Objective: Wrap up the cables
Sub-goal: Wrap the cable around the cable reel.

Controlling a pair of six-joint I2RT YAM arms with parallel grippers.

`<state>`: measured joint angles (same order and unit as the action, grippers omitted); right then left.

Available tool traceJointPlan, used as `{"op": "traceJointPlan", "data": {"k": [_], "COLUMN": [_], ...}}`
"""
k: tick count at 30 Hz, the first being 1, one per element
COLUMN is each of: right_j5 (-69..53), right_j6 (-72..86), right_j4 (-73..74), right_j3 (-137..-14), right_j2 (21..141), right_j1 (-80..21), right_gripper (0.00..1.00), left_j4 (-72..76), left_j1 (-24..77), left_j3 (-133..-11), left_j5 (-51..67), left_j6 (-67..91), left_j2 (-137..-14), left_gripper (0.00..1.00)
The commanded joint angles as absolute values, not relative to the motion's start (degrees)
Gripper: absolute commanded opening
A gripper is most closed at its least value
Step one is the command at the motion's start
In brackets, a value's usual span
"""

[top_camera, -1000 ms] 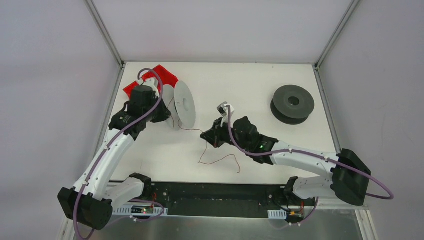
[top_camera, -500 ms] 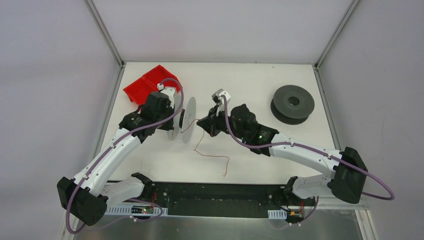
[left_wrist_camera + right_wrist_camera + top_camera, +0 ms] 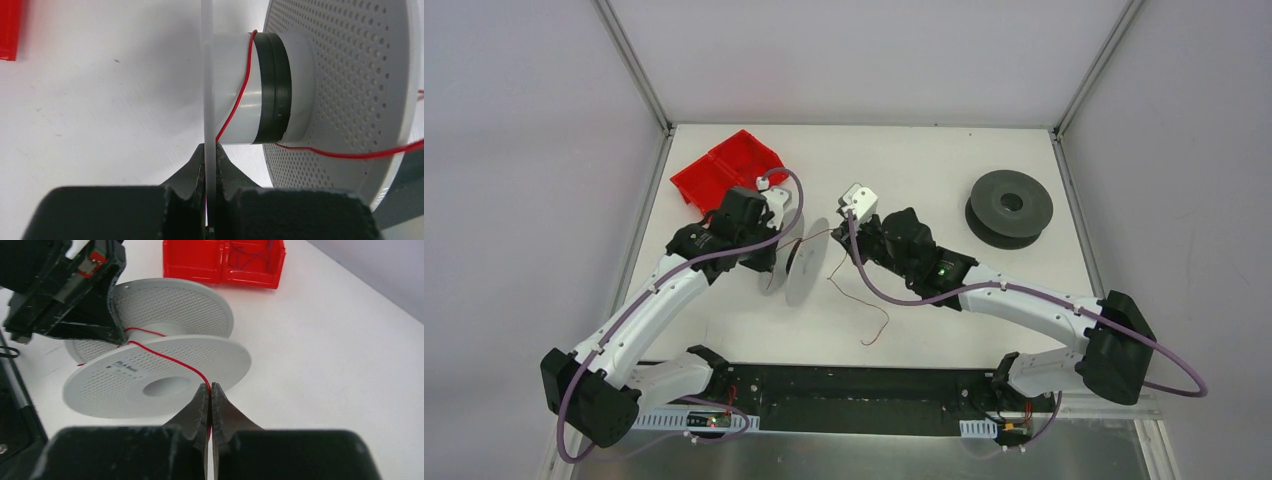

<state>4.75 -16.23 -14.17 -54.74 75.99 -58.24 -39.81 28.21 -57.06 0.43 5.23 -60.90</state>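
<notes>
Near edge of the white worktop point(image 3: 944, 330): both arms stand bolted side by side on a black rail point(image 3: 854, 400).

Just beyond it, mid-worktop: the loose tail of the thin red wire point(image 3: 882, 315) lies in a wavy curl on the surface, in front of the right arm. It climbs from there to the right hand point(image 3: 839, 245).

Right hand point(image 3: 210, 390): shut, fingertips pinched on the wire. It sits just beside the rim of the pale grey perforated plastic spool point(image 3: 804, 262). From the fingertips the wire point(image 3: 165, 357) runs taut across the spool's closer flange point(image 3: 160, 375) and drops in toward the hub.

Left hand point(image 3: 210, 150): closed, clamping the thin edge of the spool's other flange, one finger on each side. The hand holds the spool up on edge. I cannot tell whether the rim touches the worktop.

On the hub: a single strand of wire point(image 3: 240, 85) crosses the white core, next to a black band point(image 3: 272, 90). A second strand passes in front of the perforated flange point(image 3: 345, 75).

Further back, left: a red plastic bin point(image 3: 724, 165) with two compartments, just behind the left arm's wrist. A few thin dark strands show inside it point(image 3: 225, 260).

Far right: a dark grey spool point(image 3: 1009, 205) lies flat, well apart from both hands.
</notes>
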Motion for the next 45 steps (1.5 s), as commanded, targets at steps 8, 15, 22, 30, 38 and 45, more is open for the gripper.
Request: {"op": "traceJointPlan", "data": {"k": [8, 15, 22, 30, 38, 45], "right_j5": [10.05, 10.41, 8.65, 1.19, -3.07, -3.23], "right_j6": [-24.68, -19.41, -14.28, -9.39, -6.29, -4.44], "right_j4": [-21.3, -17.89, -20.16, -27.95, -31.73, -36.22], "right_j3": [-51.97, -49.22, -43.17, -37.32, -36.01, -30.15], "right_j2": [75.98, 74.09, 70.2, 69.28, 71.36, 68.32], "right_j1": [-55.71, -55.33, -54.94, -54.82, -54.39, -52.8], "right_gripper": [0.0, 0.0, 0.03, 0.15, 0.22, 0.3], "left_j4": [-43.86, -45.53, -47.28, -47.23, -47.07, -46.67], "left_j1": [28.74, 28.23, 28.04, 28.04, 28.04, 28.06], "left_j3": [-63.19, -64.5, -67.04, -68.35, -69.14, -70.72], "left_j5": [16.64, 17.81, 18.48, 20.8, 20.88, 17.73], "left_j6": [0.59, 0.53, 2.75, 4.7, 5.64, 7.41], "left_j2": [-61.11, -57.55, -56.11, -56.01, -55.96, -55.29], "left_gripper": [0.0, 0.0, 0.0, 0.0, 0.0, 0.0]}}
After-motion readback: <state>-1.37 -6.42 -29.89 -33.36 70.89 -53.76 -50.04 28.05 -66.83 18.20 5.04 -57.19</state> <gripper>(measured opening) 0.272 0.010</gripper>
